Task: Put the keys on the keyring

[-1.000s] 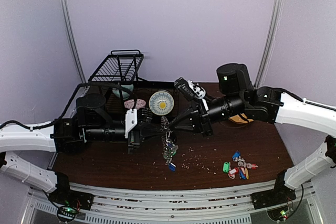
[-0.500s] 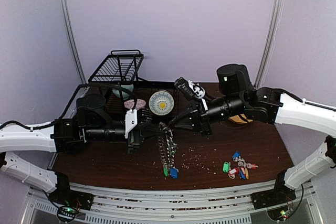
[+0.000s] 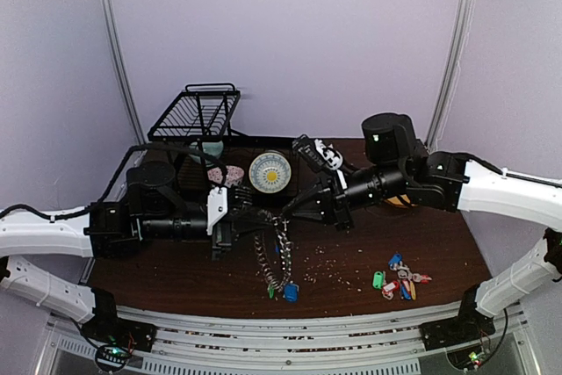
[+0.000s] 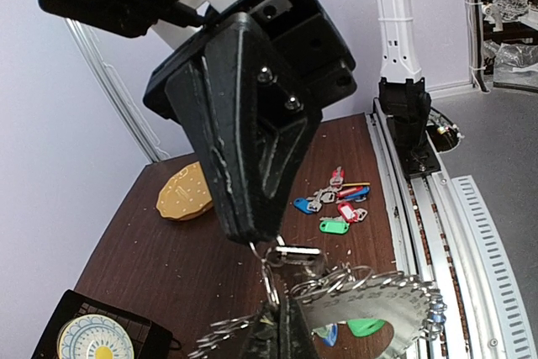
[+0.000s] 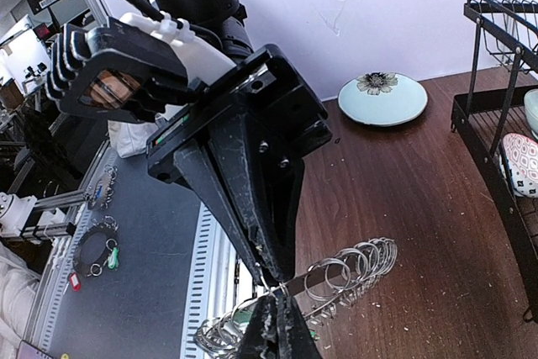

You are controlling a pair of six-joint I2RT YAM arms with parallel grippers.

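The keyring (image 3: 274, 256) hangs above the table between my two grippers, with a green and a blue tag at its lowest point. My left gripper (image 3: 248, 219) is shut on its rim; in the left wrist view the gripper (image 4: 279, 325) pinches it. My right gripper (image 3: 285, 211) is shut tip to tip against the left one. It pinches a small silver ring from which a short silver key (image 4: 298, 251) hangs. In the right wrist view the gripper (image 5: 276, 325) is shut just under the keyring's edge (image 5: 318, 277).
A loose bunch of keys with coloured tags (image 3: 399, 280) lies front right. A yellow-patterned plate (image 3: 270, 171) and a black dish rack (image 3: 198, 111) stand behind the grippers. A tan disc (image 3: 404, 202) lies under the right arm. Crumbs dot the table.
The keyring has swung open and hangs lower, its tags dropping toward the table's front. Both grippers stay shut and close together; the right arm has shifted slightly.
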